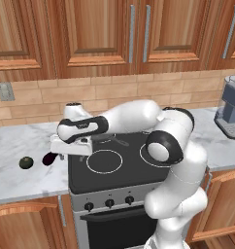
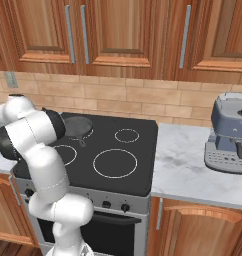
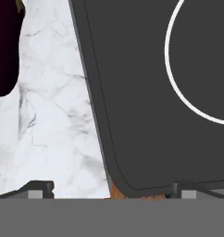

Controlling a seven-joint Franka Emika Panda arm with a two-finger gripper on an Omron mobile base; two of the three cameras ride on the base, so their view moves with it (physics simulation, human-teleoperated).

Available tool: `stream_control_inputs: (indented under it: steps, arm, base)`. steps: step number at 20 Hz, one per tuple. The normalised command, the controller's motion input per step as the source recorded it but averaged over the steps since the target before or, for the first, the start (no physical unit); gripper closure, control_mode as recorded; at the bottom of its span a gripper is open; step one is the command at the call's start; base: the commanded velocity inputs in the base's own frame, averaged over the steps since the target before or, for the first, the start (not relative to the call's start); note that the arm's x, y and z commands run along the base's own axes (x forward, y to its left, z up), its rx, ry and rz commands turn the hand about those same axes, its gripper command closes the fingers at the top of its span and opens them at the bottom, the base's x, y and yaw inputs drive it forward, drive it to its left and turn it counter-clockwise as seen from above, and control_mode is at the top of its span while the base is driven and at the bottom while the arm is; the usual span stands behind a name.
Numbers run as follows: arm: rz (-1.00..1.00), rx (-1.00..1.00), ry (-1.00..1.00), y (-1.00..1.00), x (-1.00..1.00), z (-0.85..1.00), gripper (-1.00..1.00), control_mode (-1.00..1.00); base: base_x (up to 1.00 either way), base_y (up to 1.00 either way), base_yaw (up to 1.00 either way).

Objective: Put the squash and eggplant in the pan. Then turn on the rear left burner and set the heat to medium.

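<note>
One marble counter [image 1: 22, 180], black cooktop [image 2: 138, 145], wood cabinets [image 1: 90, 34]

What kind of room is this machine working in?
A home-style kitchen, computer-rendered. A black glass cooktop with an oven below sits in a marble counter, wooden cabinets hang over a brick backsplash, and a coffee machine stands on the counter at the right.
</note>
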Motion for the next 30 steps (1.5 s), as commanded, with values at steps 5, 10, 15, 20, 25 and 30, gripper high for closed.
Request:
stream_control_inputs:
  steps: [5,10,15,20,25,30]
  arm:
    - [0.0,-0.03,0.0,0.34,0.03,0.0,-1.0,-1.0]
    - [0.0,-0.05,0.0,0.35,0.0,0.0,-1.0,-1.0]
    - [0.0,-0.03,-0.01,0.28,0.0,0.02,-1.0,-1.0]
    - [0.0,-0.03,0.0,0.17,0.0,0.03,-1.0,-1.0]
    - [0.0,0.0,-0.01,0.1,0.06,0.0,-1.0,-1.0]
    - [0.0,0.0,0.0,0.01,0.25,0.0,-1.0,-1.0]
  base:
    - [0.0,0.0,0.0]
    - [0.0,0.0,0.0]
    - [0.0,0.0,0.0]
    - [0.0,0.0,0.0]
    - [0.0,0.0,0.0]
    - [0.0,0.0,0.0]
